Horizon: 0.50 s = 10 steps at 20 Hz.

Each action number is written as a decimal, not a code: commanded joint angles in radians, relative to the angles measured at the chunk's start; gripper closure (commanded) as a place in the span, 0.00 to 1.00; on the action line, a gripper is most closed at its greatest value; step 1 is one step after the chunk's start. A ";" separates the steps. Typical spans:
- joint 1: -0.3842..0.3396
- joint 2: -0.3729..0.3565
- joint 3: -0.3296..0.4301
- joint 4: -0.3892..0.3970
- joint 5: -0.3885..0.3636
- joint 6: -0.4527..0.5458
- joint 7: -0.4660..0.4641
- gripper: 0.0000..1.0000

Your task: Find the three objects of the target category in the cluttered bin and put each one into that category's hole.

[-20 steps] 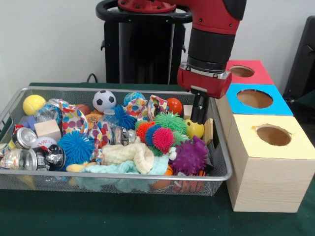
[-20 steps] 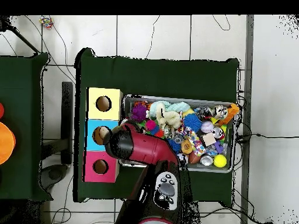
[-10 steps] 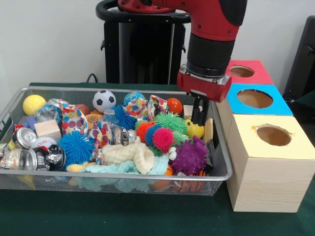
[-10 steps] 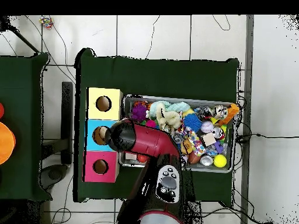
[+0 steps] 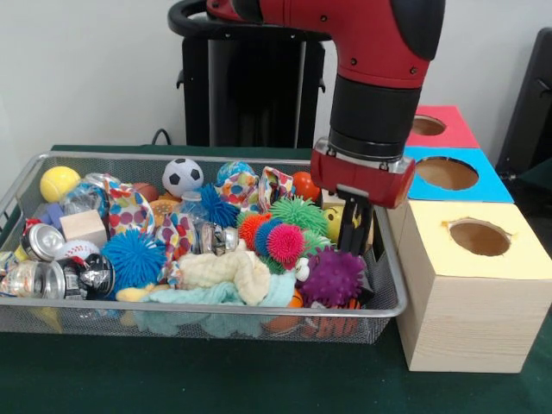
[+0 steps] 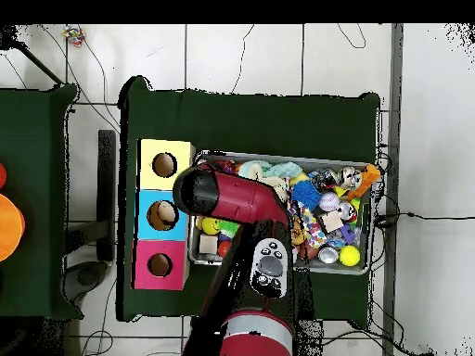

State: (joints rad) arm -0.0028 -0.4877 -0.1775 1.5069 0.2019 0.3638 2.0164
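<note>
A wire mesh bin (image 5: 26, 185) full of toys sits on the green bench (image 5: 216, 379). The red arm's tool (image 5: 353, 244) hangs just above a purple spiky rubber ball (image 5: 332, 278), a yellow smiley ball (image 5: 333, 217) at its 11 o'clock. At 3 o'clock stands a yellow-topped wooden box (image 5: 470, 297).

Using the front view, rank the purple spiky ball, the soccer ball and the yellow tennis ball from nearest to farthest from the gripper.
1. Purple spiky ball, just below the gripper.
2. Soccer ball, at the bin's back middle.
3. Yellow tennis ball, in the far left corner.

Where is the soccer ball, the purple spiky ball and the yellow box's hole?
soccer ball (image 5: 182, 176), front view, middle of ball.
purple spiky ball (image 5: 332, 278), front view, its body.
yellow box's hole (image 5: 479, 237), front view, the opening.
</note>
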 commanded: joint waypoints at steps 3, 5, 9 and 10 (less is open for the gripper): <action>-0.026 0.079 0.015 -0.153 -0.028 0.145 0.064 1.00; -0.026 0.084 0.015 -0.160 -0.030 0.144 0.064 1.00; -0.036 0.111 0.023 -0.178 -0.034 0.117 0.060 1.00; -0.037 0.117 0.024 -0.183 -0.035 0.112 0.059 1.00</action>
State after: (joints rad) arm -0.0069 -0.4428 -0.1816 1.3949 0.2014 0.3729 2.0164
